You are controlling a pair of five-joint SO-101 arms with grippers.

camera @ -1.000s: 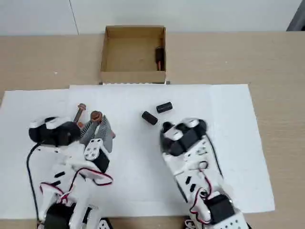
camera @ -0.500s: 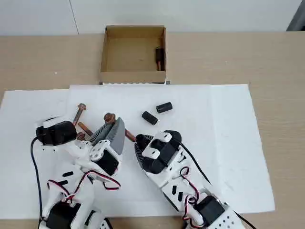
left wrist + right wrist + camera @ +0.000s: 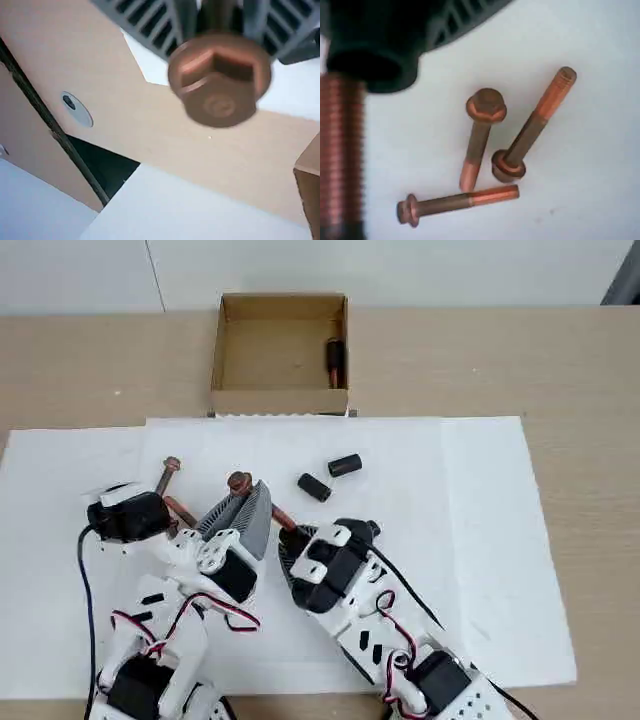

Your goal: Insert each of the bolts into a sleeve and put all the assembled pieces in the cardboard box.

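Note:
My left gripper [image 3: 250, 504] is shut on a copper bolt [image 3: 240, 483], held above the white paper with its hex head [image 3: 220, 80] pointing away from the arm and its threaded end [image 3: 284, 519] pointing right. My right gripper [image 3: 293, 542] is shut on a black sleeve [image 3: 370, 62], whose open mouth sits just off the bolt's threaded shaft [image 3: 340, 150]. The right wrist view also shows three loose bolts [image 3: 482, 127] on the paper. Two loose sleeves [image 3: 345, 465] [image 3: 313, 487] lie mid-paper. The cardboard box [image 3: 232, 350] holds one assembled piece [image 3: 335, 360].
White paper [image 3: 480, 540] covers the wooden table in front of the box. Loose bolts [image 3: 167, 475] [image 3: 181, 510] lie close to the left arm. Both arms crowd the near middle, and the paper's right side is bare.
My right arm swung left with the sleeve, from near the loose sleeves to the bolt's threaded end. My left gripper carried the bolt rightward and slightly nearer.

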